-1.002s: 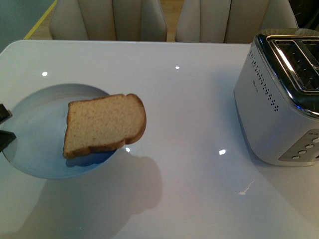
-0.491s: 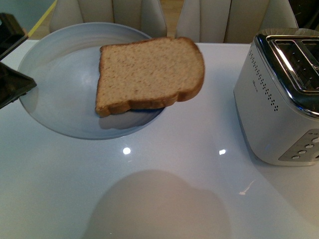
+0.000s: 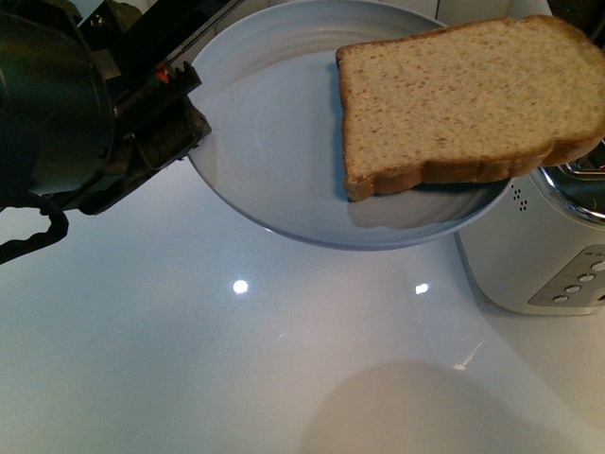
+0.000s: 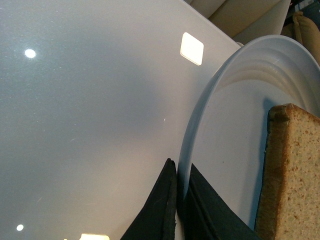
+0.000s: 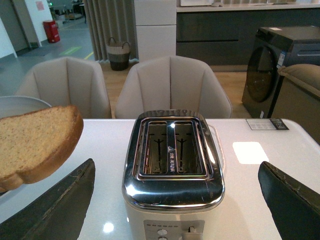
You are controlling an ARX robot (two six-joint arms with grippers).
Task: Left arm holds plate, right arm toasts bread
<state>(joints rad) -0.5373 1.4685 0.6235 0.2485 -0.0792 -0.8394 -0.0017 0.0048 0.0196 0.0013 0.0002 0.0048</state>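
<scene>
The pale blue plate (image 3: pixel 284 142) hangs raised above the white table, close to the front camera. My left gripper (image 3: pixel 194 118) is shut on its left rim; in the left wrist view its black jaws clamp the plate's edge (image 4: pixel 187 150) from both sides at the gripper's tips (image 4: pixel 179 175). The bread (image 3: pixel 463 99), a brown speckled slice, lies on the plate's right side and juts past the rim towards the toaster; its crust also shows as bread (image 4: pixel 290 175) and bread (image 5: pixel 35 142). My right gripper (image 5: pixel 175 200) is open, its jaws wide apart either side of the toaster.
A silver two-slot toaster (image 5: pixel 172 165) stands on the white table (image 3: pixel 236 359) at the right, partly behind the plate as toaster (image 3: pixel 548 255); both slots are empty, with buttons and a lever on its front. Beige chairs (image 5: pixel 170 87) stand behind the table.
The plate with the bread has risen off the table and moved right, towards the toaster. The left arm's housing has come into the front view.
</scene>
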